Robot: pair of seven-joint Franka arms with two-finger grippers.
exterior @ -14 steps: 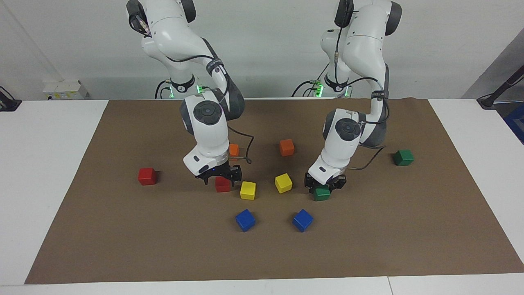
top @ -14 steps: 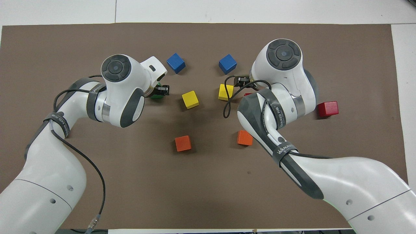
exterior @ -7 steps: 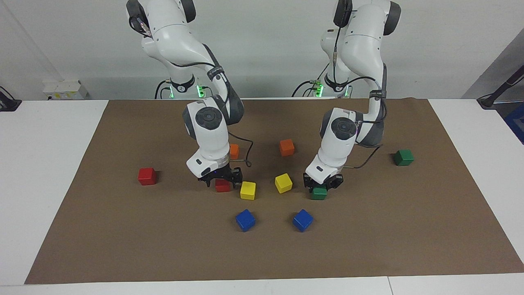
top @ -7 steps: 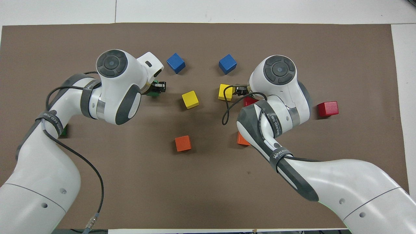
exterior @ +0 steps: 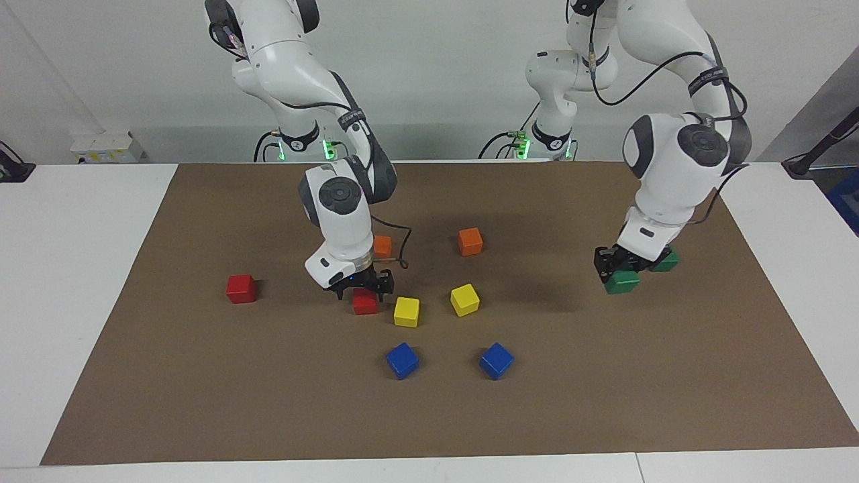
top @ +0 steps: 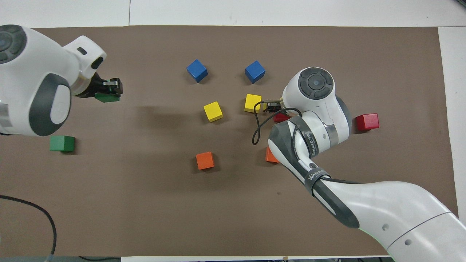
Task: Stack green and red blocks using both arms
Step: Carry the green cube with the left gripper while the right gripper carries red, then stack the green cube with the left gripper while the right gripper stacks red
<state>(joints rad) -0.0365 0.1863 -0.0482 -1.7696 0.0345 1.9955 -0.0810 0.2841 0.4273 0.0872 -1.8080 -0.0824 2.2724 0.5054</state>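
On the brown mat [exterior: 201, 376] lie two orange cubes [exterior: 470, 241] nearest the robots, two yellow cubes [exterior: 464, 299] farther out, and two blue cubes [exterior: 496, 360] farthest.

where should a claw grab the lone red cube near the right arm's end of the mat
Take the red cube from straight above, across two flat opposite side faces. It sits flat on the mat with open space all round, so either pair of sides is free.

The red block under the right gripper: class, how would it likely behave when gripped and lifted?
The red block looks rigid, a flat-faced cube, so it should hold shape and sit rather than roll. Its glossy faces may slip in the right gripper. It is probably light: the left gripper carries an equal-sized green block aloft.
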